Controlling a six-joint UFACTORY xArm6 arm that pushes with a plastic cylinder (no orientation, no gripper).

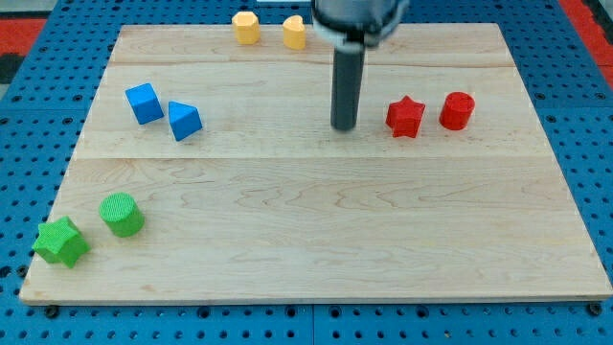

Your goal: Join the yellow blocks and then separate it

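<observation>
Two yellow blocks sit at the view's top edge of the wooden board: a yellow hexagon-like block (247, 27) and, a small gap to its right, a second yellow block (295, 33) with a rounded shape, just left of the arm's body. My tip (344, 127) rests on the board below and to the right of them, well apart from both. It stands left of the red star (405, 117).
A red cylinder (458, 110) lies right of the red star. A blue cube (144, 103) and a blue wedge-like block (185, 121) sit at the left. A green cylinder (122, 214) and a green star (60, 241) sit at the bottom left. The board (316, 240) lies on a blue pegboard.
</observation>
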